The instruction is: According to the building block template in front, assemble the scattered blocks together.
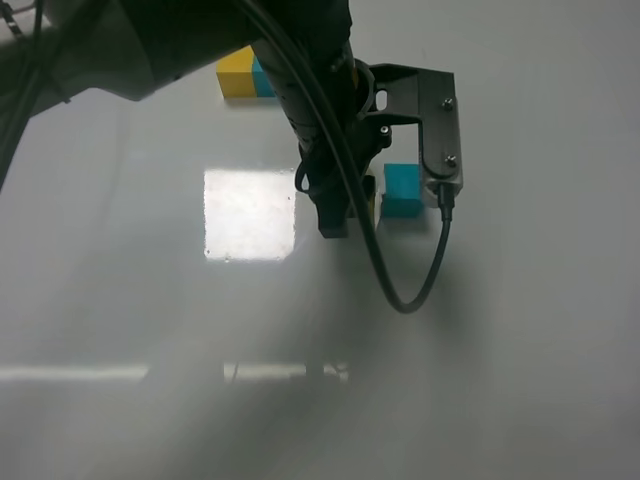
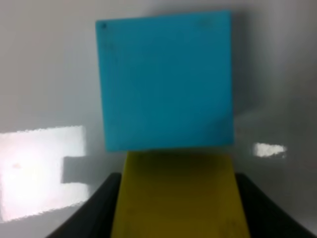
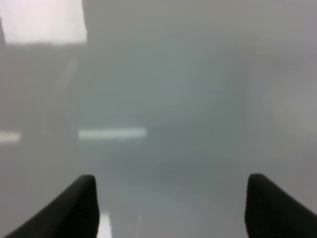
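The template (image 1: 247, 76), a yellow cube joined to a teal cube, lies at the back of the table, partly hidden by the left arm. My left gripper (image 1: 352, 215) reaches to the middle and is shut on the yellow cube (image 2: 178, 196), which sits between its black fingers (image 2: 94, 215). The yellow cube touches one side of the teal cube (image 2: 166, 82), which rests on the table (image 1: 402, 190). In the high view only a sliver of the yellow cube (image 1: 372, 203) shows beside the gripper. My right gripper (image 3: 171, 208) is open and empty over bare table.
The table (image 1: 500, 350) is a glossy white surface with a bright square glare patch (image 1: 250, 213) left of the left gripper. A black cable (image 1: 415, 290) loops down from the left wrist camera mount (image 1: 440, 135).
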Robot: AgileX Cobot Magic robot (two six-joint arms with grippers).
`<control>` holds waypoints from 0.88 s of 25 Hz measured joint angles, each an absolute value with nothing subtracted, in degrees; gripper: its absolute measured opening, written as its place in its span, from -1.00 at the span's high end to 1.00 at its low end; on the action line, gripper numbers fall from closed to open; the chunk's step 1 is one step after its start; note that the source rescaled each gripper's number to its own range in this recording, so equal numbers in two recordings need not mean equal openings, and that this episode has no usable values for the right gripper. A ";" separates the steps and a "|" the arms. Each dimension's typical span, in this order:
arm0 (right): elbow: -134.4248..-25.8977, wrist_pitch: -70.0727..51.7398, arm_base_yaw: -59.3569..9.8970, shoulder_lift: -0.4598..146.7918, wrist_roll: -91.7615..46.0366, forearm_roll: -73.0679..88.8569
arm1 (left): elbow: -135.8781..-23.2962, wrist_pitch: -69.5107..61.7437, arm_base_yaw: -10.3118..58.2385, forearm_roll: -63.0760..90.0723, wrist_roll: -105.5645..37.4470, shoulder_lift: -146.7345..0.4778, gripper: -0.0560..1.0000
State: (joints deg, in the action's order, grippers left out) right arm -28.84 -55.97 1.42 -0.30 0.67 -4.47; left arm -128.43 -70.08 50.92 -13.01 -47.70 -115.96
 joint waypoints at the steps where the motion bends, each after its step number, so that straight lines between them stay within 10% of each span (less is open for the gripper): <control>1: -28.84 -55.97 1.42 -0.30 0.67 -4.47 | -128.43 -70.08 50.98 -12.81 -47.70 -116.02 0.88; 16: -28.84 -55.97 1.42 -0.30 0.67 -4.47 | -128.68 -70.03 50.98 -12.58 -46.74 -116.20 0.83; 22: -28.84 -55.97 1.42 -0.30 0.67 -4.47 | -129.02 -70.08 51.18 -13.66 -41.81 -116.31 -0.35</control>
State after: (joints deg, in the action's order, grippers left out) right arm -28.84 -55.97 1.42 -0.30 0.67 -4.47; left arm -129.02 -70.08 51.18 -13.66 -41.81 -116.31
